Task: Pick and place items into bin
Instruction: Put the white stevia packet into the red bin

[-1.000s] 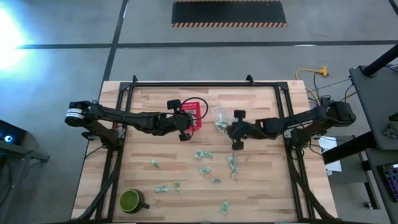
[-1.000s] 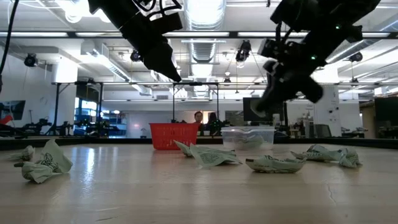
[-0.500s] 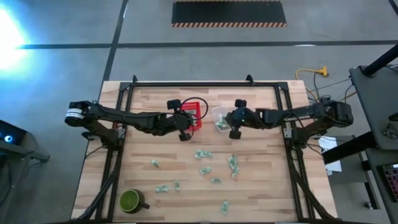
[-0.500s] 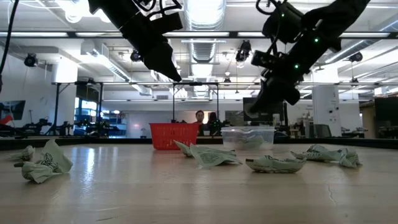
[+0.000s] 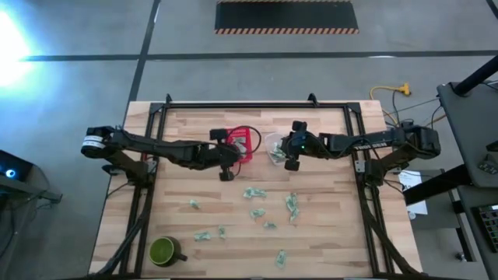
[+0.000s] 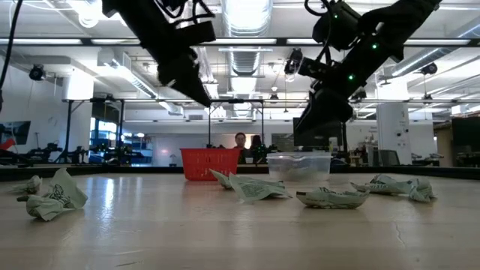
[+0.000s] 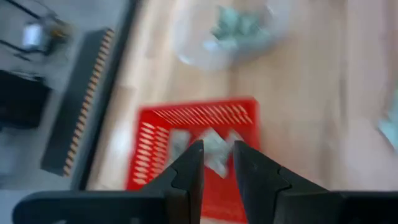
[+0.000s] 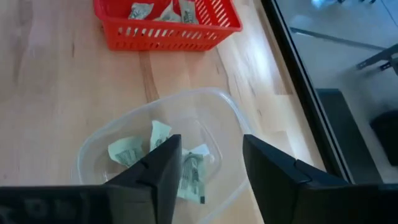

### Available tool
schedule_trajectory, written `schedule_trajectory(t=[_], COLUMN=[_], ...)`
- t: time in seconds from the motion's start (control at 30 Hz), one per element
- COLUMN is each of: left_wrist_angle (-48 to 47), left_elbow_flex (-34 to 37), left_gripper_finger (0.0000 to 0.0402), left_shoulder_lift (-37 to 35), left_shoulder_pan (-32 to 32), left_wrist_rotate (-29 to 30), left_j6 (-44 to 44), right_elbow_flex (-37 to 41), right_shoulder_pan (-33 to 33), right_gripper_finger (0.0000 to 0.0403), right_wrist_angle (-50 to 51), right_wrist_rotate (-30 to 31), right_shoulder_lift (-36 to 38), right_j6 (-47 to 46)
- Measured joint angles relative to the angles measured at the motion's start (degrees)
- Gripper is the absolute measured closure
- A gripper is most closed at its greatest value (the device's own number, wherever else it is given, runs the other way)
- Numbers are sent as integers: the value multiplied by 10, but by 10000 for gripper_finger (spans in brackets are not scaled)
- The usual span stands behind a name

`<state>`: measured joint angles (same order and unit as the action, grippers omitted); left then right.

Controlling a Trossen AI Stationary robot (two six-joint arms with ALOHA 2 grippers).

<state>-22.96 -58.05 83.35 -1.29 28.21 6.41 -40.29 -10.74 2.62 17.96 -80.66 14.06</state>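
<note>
Right wrist view: right gripper (image 8: 205,163) jaws spread wide above the clear tub (image 8: 168,149); left gripper (image 7: 217,163) jaws narrow, empty.

A robotics lab: exposed ceiling ducts (image 6: 247,56), workstations, hazard-striped floor mat (image 5: 286,17)

red basket (image 8: 168,28), pale green-and-white items (image 5: 254,193), green mug (image 5: 162,250)

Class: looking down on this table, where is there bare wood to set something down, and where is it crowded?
Bare: the strip along the left edge above the green mug, and the right side beyond the wrappers. Crowded: the middle and near part with scattered wrappers, and the far middle around the red basket and clear tub.
</note>
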Motion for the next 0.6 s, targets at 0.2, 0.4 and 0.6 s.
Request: schedule_trajectory(t=[0.2, 0.4, 0.6], left_wrist_angle=[-163, -309, -328], left_elbow_flex=[-13, -16, -7], left_gripper_finger=[331, 331, 331], left_shoulder_lift=[0, -7, -22], left_shoulder_pan=[-22, -71, -153], left_wrist_rotate=[-49, -132, -237], left_j6=[-60, -178, -265], right_elbow_flex=[-1, -1, -1], right_shoulder_pan=[0, 0, 0], right_gripper_finger=[245, 257, 267], right_wrist_angle=[0, 0, 0], right_wrist_rotate=[-3, -46, -134], right_shoulder_lift=[1, 1, 1], right_j6=[2, 10, 19])
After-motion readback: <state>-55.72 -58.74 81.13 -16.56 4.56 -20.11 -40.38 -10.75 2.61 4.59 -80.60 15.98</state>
